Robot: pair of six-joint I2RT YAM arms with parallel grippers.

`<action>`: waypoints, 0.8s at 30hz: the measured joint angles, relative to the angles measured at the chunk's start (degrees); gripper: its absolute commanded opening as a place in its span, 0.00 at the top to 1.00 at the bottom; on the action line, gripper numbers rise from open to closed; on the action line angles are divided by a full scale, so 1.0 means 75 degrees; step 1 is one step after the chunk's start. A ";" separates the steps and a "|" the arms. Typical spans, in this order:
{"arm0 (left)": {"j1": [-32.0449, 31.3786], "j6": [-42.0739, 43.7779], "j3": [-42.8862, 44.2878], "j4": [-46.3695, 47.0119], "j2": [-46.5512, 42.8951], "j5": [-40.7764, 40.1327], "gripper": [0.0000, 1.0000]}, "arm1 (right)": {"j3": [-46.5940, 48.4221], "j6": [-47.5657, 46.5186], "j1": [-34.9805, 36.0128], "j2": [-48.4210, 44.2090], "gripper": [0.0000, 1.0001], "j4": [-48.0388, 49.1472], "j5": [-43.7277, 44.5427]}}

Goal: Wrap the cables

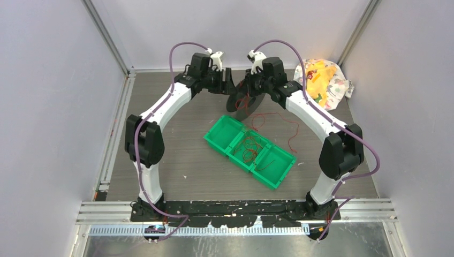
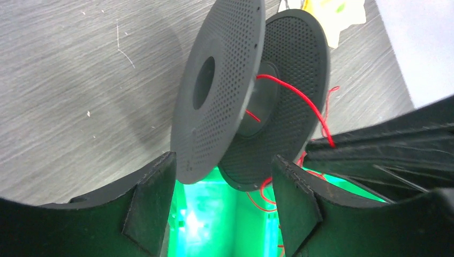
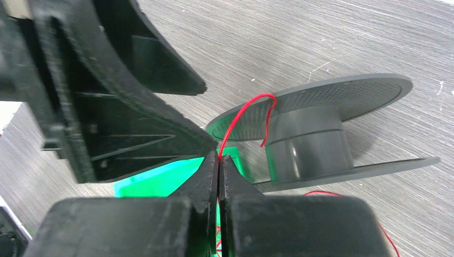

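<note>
Right claw (image 3: 219, 160) pressed together, pinching one of the red cables (image 3: 235, 120); it runs to the black spool (image 3: 308, 144) hub. Left claw (image 2: 224, 157) spread, spool rims beyond fingertips, contact unclear. More loops in the middle bay of the green tray (image 1: 266, 179) and on tabletop (image 1: 176, 160). Far-corner bag (image 1: 323, 80) print unreadable.

top cam: fixed high behind the arm bases (image 1: 235, 211), looking down and forward over the whole table (image 1: 176, 171). left wrist cam looks out past the left tool (image 2: 224, 160), right wrist cam past the right tool (image 3: 219, 158), both very close. all three share the spool (image 1: 243, 104), cable (image 2: 300, 99) and green tray (image 1: 249, 151).
</note>
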 measured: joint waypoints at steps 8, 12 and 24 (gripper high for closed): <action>-0.0064 0.0493 0.0050 0.0423 0.0338 0.0009 0.33 | -0.0050 0.0557 -0.0271 0.0000 0.99 0.0434 -0.0571; -0.0064 0.0577 0.0050 0.0781 0.0350 0.0099 0.33 | -0.0166 0.1037 -0.0571 0.0000 1.00 0.0775 -0.0901; -0.0079 0.0536 0.0277 0.1177 0.0944 0.0207 0.34 | -0.0233 0.1894 -0.0848 0.0000 0.99 0.1376 -0.1483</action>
